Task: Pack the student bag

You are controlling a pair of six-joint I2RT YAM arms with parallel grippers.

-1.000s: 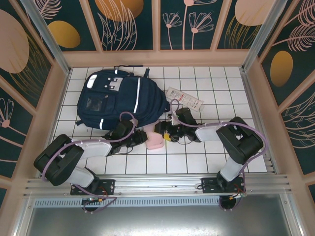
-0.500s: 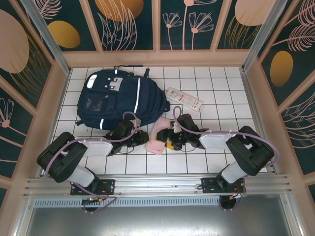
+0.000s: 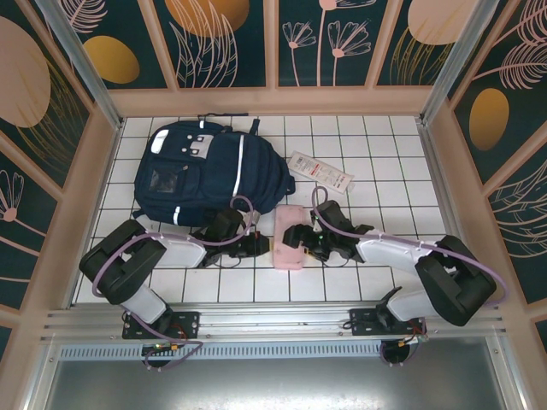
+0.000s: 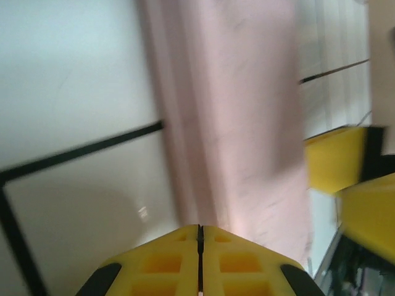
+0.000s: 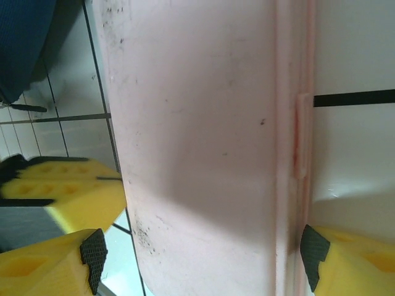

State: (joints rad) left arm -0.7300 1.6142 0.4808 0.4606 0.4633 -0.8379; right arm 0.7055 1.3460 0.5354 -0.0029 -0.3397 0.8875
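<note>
You have one backpack [image 3: 209,171], one pink box [image 3: 286,218], one white packet [image 3: 320,172] and two grippers on the white tiled worktop [image 3: 376,145].

The backpack lies flat with its front face up, beyond and to the left of your left gripper [image 3: 256,246]. Its nearest corner is close to that gripper. Its long axis runs roughly left to right across the worktop, a little slanted. The pocket end points left and the rounded end points right.

Your left gripper is clenched on nothing. In its wrist view the two yellow fingers [image 4: 166,262] meet along a thin seam. The pink box lies just ahead of the tips, but the blur hides whether they touch it.

The box lies flat just to the right of that gripper, with its long axis pointing away from the arm bases. Your right gripper [image 3: 293,239] straddles it with the jaws spread wide, released. In the right wrist view there is a black pad [image 5: 92,259] on each side of the box. A strip of tile shows between the box and the pad on the backpack side.

The white packet lies beyond your right gripper and slightly to its right, well apart from it and near the backpack's rounded end.
</note>
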